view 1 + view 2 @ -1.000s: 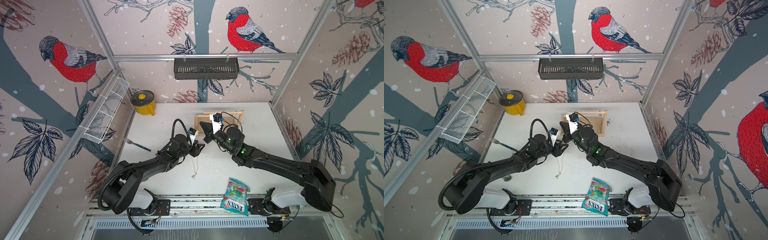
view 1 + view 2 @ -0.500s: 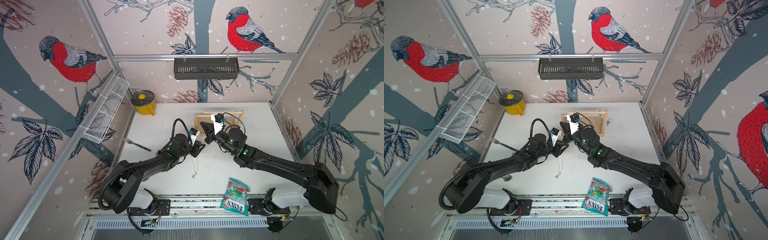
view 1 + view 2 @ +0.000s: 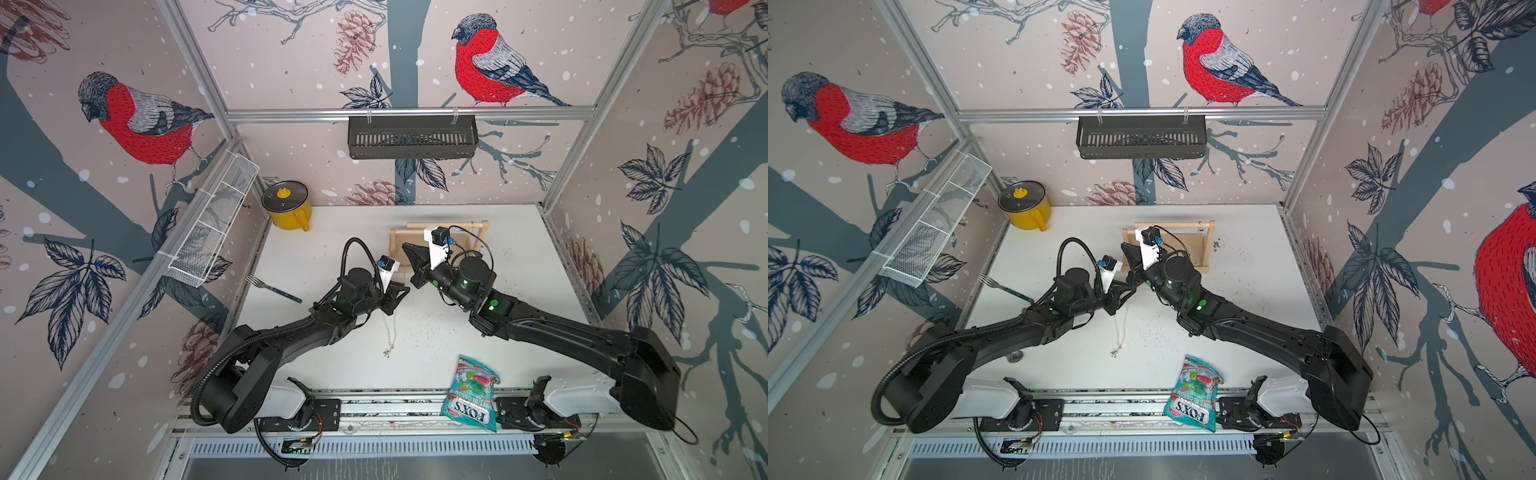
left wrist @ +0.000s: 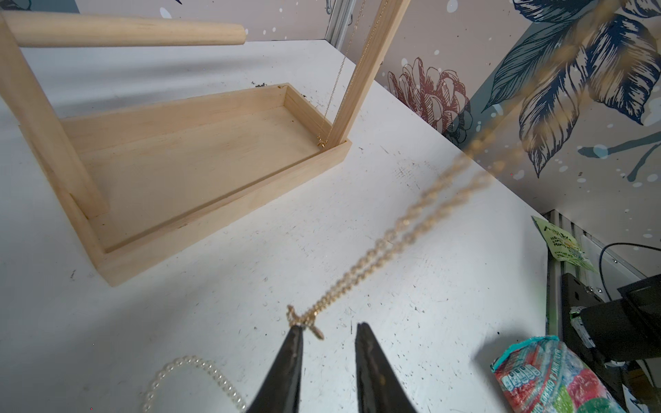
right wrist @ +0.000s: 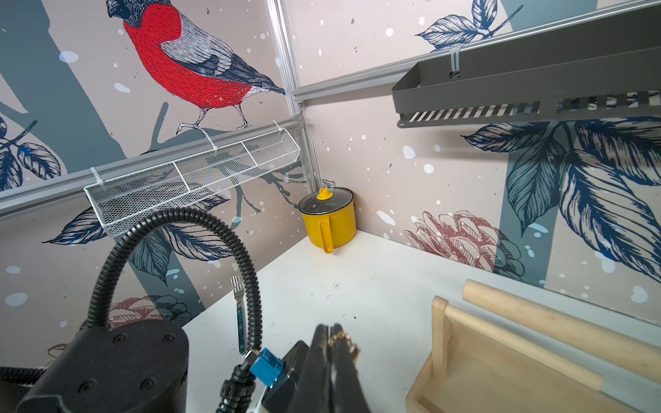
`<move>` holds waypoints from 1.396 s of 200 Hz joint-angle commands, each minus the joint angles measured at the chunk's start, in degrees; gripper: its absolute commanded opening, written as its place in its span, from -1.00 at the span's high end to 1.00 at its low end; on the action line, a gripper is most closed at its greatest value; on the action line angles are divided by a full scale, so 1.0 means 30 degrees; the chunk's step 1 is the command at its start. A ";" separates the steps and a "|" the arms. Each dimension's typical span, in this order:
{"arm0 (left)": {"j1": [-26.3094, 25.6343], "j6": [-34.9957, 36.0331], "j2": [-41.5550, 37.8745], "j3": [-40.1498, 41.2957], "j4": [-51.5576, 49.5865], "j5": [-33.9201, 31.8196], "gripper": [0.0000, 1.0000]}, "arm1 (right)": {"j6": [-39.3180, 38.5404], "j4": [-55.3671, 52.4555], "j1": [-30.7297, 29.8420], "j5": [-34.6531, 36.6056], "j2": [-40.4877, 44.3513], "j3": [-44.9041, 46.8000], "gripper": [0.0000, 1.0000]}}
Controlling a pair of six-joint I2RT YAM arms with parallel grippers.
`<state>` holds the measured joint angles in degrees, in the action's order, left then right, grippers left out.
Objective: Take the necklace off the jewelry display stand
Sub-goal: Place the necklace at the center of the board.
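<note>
Records right end effector (image 5: pixel 331 329) clamped on gold chain necklace (image 4: pixel 395 234), apart from jewelry display stand (image 4: pixel 200 153). Notes left end effector (image 4: pixel 329 327) narrowly parted, pendant (image 4: pixel 316 330) touching one fingertip (image 4: pixel 295 334).

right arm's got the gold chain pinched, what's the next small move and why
Probably lower the right gripper slowly over the bare table beside the jewelry display stand. It is shut on the gold chain, which hangs free of the dowel, with the pendant down by the open left gripper, so laying it down looks next.
</note>
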<state>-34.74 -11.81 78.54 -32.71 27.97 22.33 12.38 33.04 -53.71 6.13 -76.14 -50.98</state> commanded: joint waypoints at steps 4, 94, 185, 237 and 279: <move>0.0008 0.0068 0.0070 -0.0074 0.0800 0.0362 0.43 | -0.0005 0.0144 -0.0025 0.0154 0.0171 -0.0036 0.98; 0.0009 0.0139 0.0244 -0.0251 0.0402 -0.0133 0.31 | -0.0149 0.0003 -0.0025 0.0123 0.0199 -0.0160 0.98; 0.0023 0.0042 0.0391 -0.0200 0.0553 0.0233 0.67 | -0.0116 -0.0060 -0.0025 0.0165 0.0213 -0.0059 0.99; 0.0009 -0.0019 0.0681 -0.0462 0.0102 0.0353 0.90 | -0.0057 -0.0057 -0.0028 0.0156 0.0258 -0.0029 0.98; 0.0030 -0.0075 0.0598 -0.0493 -0.0158 0.0478 0.99 | -0.0138 -0.0172 -0.0036 0.0369 0.0397 0.0024 0.98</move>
<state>-34.74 -12.03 80.60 -33.67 27.62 22.48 12.16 31.77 -53.80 6.35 -75.66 -50.98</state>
